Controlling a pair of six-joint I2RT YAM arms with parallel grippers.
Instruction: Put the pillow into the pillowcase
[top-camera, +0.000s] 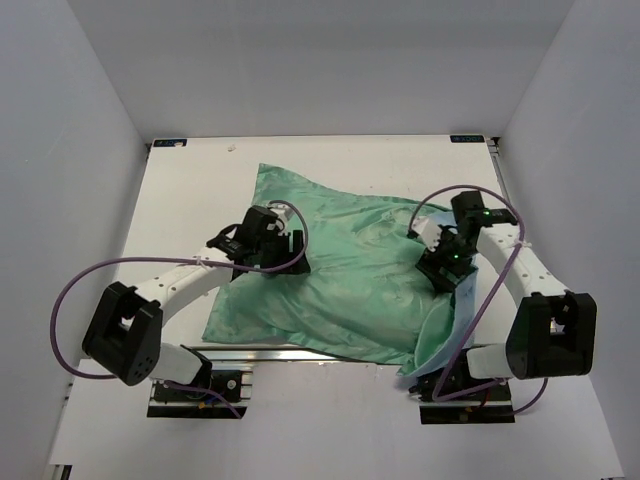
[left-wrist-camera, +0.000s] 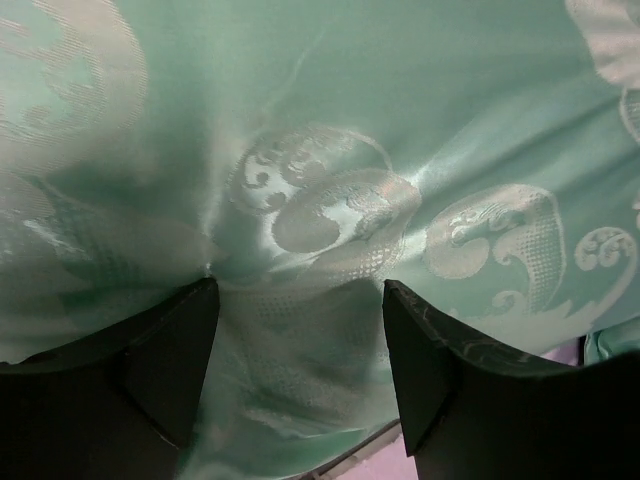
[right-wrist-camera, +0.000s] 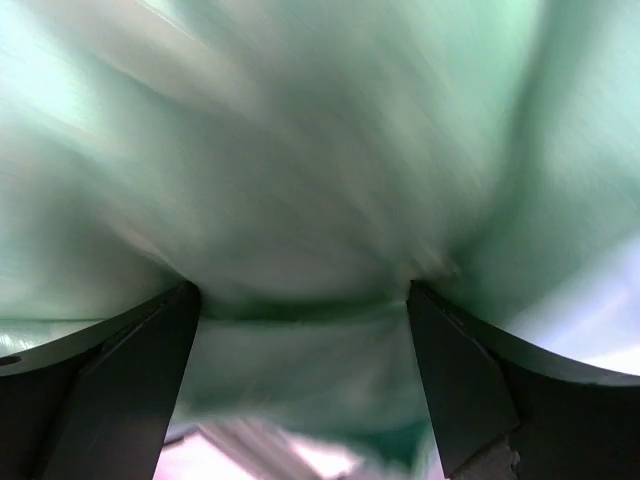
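Left gripper (left-wrist-camera: 300, 290) and right gripper (right-wrist-camera: 303, 295), both spread wide, on the sea-green pillowcase (top-camera: 350, 280).
The pillowcase lay rumpled and puffed across the middle of the table (top-camera: 185, 200), its near right corner reaching over the near edge with the light blue face showing. The left gripper pressed on the cloth's left part, patterned fabric puckered between its far-apart fingertips, nothing clamped. The right gripper pushed into the right part, though that view was blurred. The pillow itself did not show.

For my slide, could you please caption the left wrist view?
Left end effector, open, against the shiny green patterned pillowcase.
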